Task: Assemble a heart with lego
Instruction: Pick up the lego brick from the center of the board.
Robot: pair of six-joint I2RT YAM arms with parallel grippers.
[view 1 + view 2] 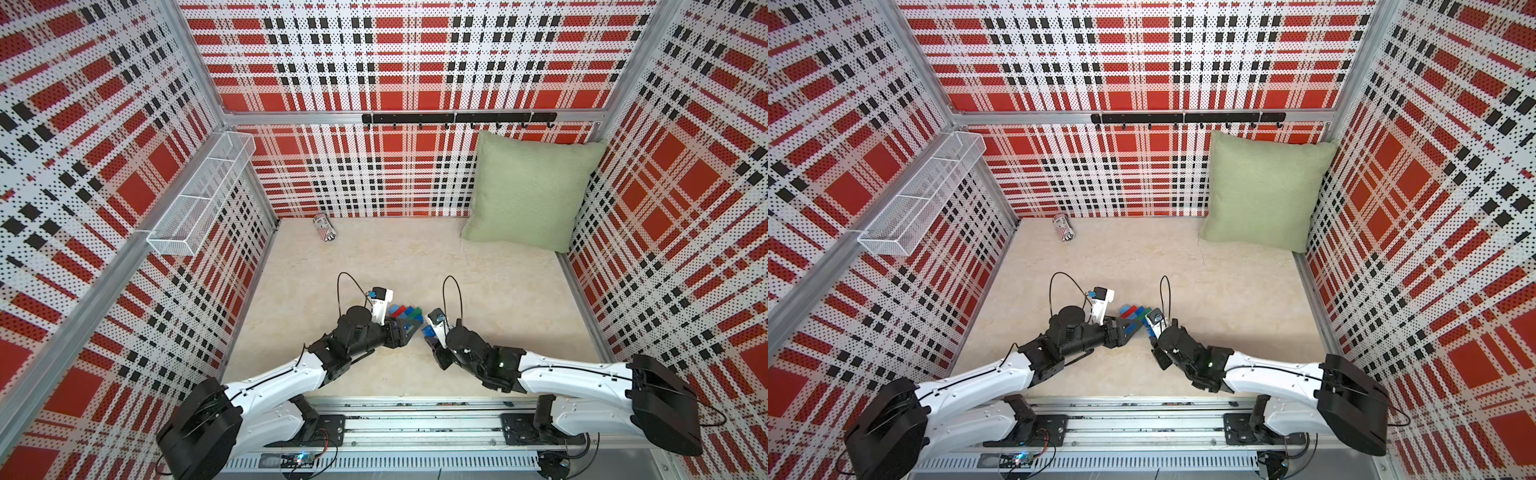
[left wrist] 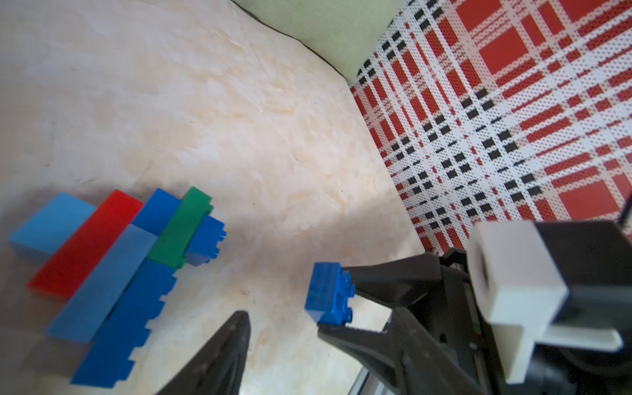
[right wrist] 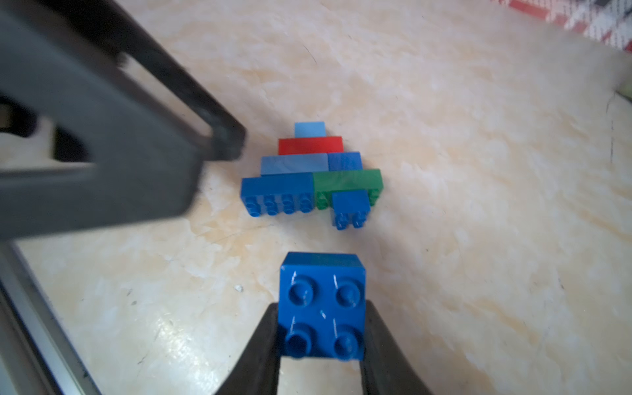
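The right gripper [image 3: 321, 337] pointed low toward the heart [image 3: 313, 174], pinching a small blue brick [image 3: 323, 304]; the left gripper [image 1: 406, 329] hovered beside it, jaws spread.

The cream marbled table [image 1: 415, 266] carries the heart [image 1: 401, 311], a striped can [image 1: 325, 227] and a green cushion [image 1: 532, 191].
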